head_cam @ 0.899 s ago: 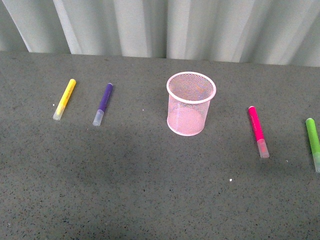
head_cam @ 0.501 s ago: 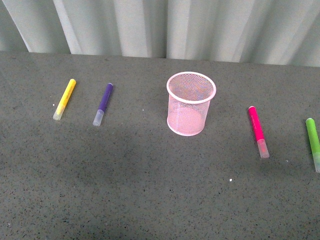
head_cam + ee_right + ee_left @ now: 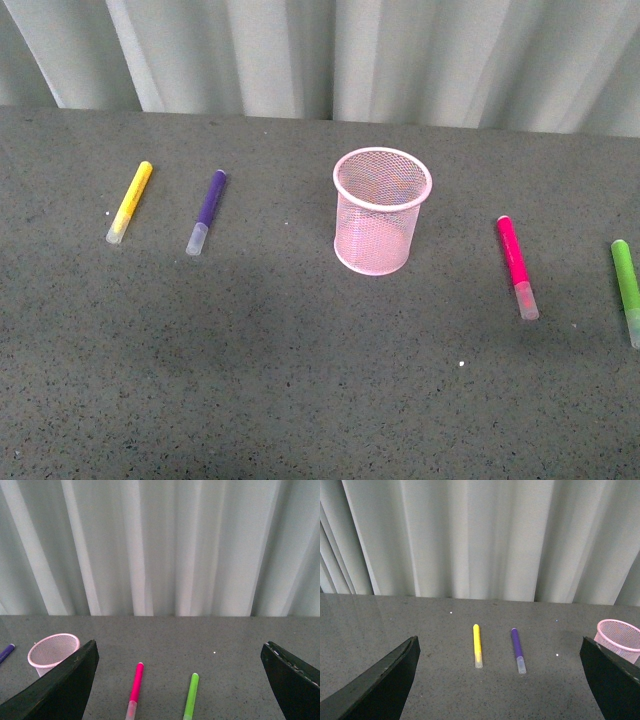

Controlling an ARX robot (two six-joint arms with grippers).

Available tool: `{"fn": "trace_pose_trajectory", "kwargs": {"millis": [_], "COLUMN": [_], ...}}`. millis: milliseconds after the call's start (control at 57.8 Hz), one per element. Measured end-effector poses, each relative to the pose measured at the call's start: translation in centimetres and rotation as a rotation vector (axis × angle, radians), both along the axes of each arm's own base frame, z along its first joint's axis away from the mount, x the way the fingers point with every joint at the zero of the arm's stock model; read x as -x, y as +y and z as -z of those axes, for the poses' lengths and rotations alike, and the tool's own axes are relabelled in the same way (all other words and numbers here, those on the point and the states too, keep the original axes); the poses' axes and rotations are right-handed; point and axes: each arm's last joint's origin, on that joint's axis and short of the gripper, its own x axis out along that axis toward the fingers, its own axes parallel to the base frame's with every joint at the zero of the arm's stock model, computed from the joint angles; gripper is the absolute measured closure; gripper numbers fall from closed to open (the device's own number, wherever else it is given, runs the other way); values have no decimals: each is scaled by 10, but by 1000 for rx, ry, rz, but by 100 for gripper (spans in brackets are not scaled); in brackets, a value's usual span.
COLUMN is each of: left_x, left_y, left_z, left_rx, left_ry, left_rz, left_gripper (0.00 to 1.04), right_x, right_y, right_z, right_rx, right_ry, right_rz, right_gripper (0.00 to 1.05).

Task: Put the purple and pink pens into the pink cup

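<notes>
Jaws of the left gripper (image 3: pixel 498 647) stand spread wide with nothing between them. Ahead of this gripper, inside the span of its 2 fingers, 2 pens lie side by side on the grey table (image 3: pixel 300 390) without touching. One is the purple pen (image 3: pixel 518 649), and on its left is the yellow pen (image 3: pixel 477 645). Both lie flat, their clear caps pointing back toward the gripper. Bare table runs all round the purple pen, so each of its sides is open. The pink cup (image 3: pixel 372 235) stands upright ahead and to the right of the left gripper, well apart from the purple pen. Its round rim faces upward.

The right gripper (image 3: pixel 180 643) is likewise spread wide and holds nothing. Ahead of it, within its finger span, lie the pink pen (image 3: pixel 135 685) and the green pen (image 3: pixel 191 695). They are near each other but not touching, with the pink one on the side nearer the cup. The cup sits ahead and to the left of this gripper, and open table lies between it and the pink pen.

Beyond all 4 pens a broad strip of bare table reaches the table's far edge, where a pale pleated curtain (image 3: pixel 320 50) hangs. In the front view the green pen lies right at the picture's right edge.
</notes>
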Motion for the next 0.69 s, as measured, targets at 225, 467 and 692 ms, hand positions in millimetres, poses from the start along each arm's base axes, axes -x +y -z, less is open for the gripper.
{"fn": "trace_pose_trajectory", "kwargs": {"millis": [225, 467, 692], "left_x": [0, 0, 0], "left_y": [0, 0, 0], "left_z": [0, 0, 0], "left_rx": [0, 0, 0], "left_ry": [0, 0, 0], "left_rz": [0, 0, 0], "left_gripper": [7, 7, 7], "right_x": [0, 0, 0], "right_y": [0, 0, 0], "right_z": [0, 0, 0], "right_rx": [0, 0, 0], "right_ry": [0, 0, 0], "right_rz": [0, 0, 0], "right_gripper": [7, 7, 7]}}
